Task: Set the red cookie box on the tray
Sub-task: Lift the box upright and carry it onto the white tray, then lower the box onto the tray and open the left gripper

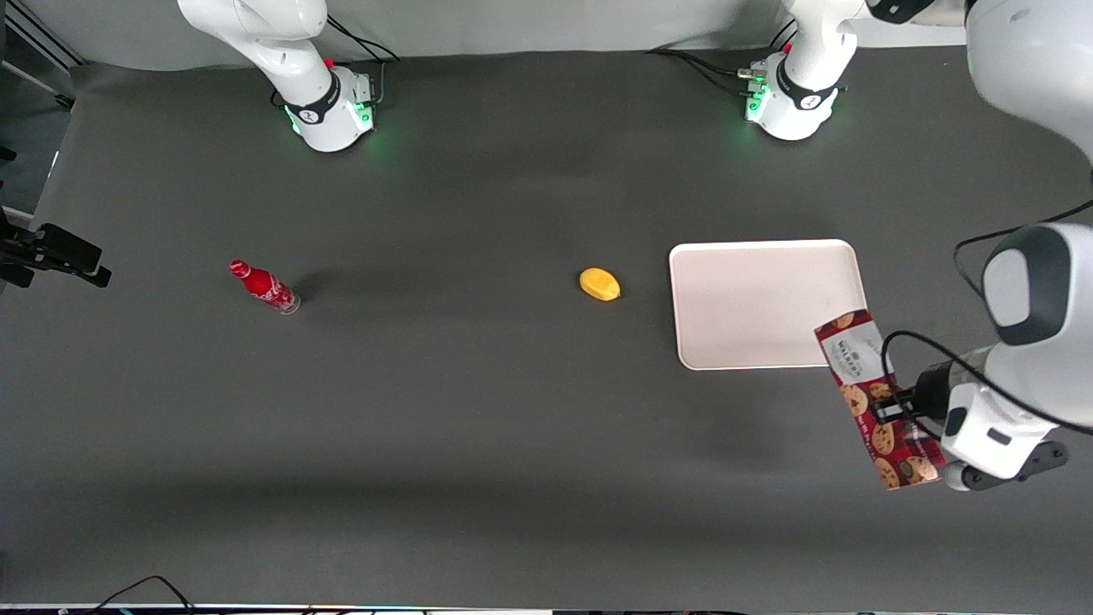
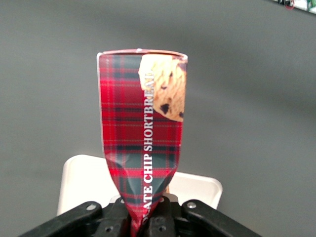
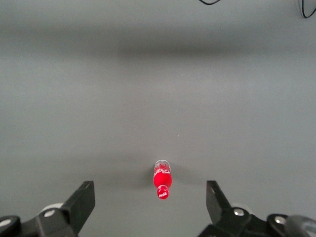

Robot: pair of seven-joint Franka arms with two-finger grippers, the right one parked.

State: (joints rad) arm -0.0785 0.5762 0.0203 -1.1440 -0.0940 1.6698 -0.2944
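Holding the red cookie box squeezed tight in the air, the gripper hung just beside the tray. The carrying step seemed underway. Next, it likely needed moving over the tray, then lowering.

Reading "ATE CHIP SHORTBREAD" down red cookie box, pinched in gripper; label possibly reading "WALKERS".
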